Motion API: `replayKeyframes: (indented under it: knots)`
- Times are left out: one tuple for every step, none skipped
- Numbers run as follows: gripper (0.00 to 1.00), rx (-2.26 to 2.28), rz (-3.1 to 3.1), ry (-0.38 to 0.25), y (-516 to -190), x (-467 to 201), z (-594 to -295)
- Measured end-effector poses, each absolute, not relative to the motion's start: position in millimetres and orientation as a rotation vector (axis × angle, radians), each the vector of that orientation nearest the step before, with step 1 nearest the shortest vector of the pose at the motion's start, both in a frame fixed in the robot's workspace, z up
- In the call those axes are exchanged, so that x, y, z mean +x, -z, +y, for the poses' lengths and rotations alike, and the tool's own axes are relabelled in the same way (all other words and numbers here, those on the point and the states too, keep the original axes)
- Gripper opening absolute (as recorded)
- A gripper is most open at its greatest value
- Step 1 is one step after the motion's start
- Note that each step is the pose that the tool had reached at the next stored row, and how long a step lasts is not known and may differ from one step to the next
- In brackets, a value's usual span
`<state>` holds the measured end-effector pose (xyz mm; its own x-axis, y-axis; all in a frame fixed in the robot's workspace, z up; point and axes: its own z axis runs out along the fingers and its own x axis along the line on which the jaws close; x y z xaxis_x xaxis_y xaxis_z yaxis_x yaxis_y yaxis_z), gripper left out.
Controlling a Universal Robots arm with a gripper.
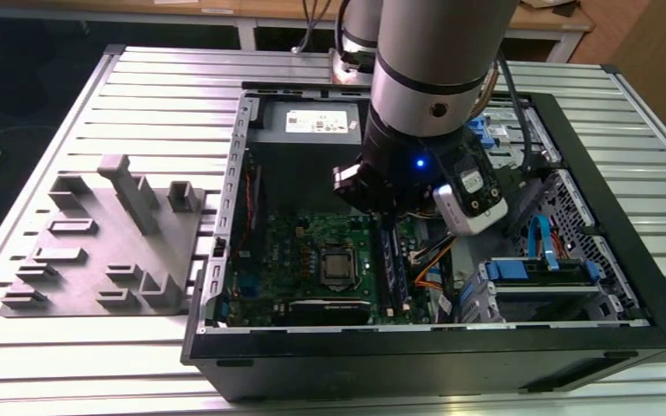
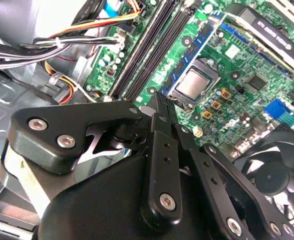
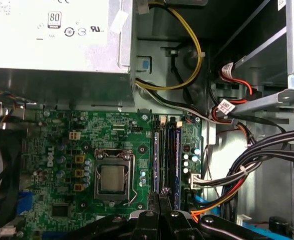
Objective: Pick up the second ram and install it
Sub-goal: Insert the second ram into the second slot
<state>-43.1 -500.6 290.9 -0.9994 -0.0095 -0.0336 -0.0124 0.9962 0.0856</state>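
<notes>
Tool [image 3: 159, 195] near end of second ram [image 3: 171, 160]

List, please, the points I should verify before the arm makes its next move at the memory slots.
1. End effector above the slot rails of the motherboard: ok.
2. Ram held in the end effector: not ok; it is shut and no strip shows between its tips.
3. Dark blue strip standing in one slot, fully seated: cannot tell.
4. Cable bundle off the slots: ok; it lies beside them.
5. Case open from above: ok.
</notes>
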Motion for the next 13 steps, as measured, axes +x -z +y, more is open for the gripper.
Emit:
replayKeyframes:
  knots:
    - [0.08,-0.017,3.106,-0.133,-290,-43,-501]
    - [0.08,-0.016,3.105,-0.134,-288,-43,-501]
    - [0.08,-0.016,3.105,-0.133,-287,-42,-501]
    - [0.08,-0.016,3.105,-0.133,-285,-41,-501]
    - [0.08,-0.015,3.105,-0.133,-284,-41,-502]
    - [0.08,-0.015,3.106,-0.133,-283,-40,-502]
    - [0.08,-0.015,3.105,-0.133,-282,-39,-502]
    - [0.08,-0.015,3.105,-0.133,-281,-39,-502]
    - [0.08,-0.014,3.105,-0.133,-280,-38,-502]
    - [0.08,-0.014,3.105,-0.133,-279,-37,-502]
    - [0.08,-0.014,3.105,-0.133,-279,-37,-502]
    - [0.08,-0.014,3.105,-0.133,-278,-36,-502]
    - [0.08,-0.014,3.105,-0.133,-277,-35,-502]
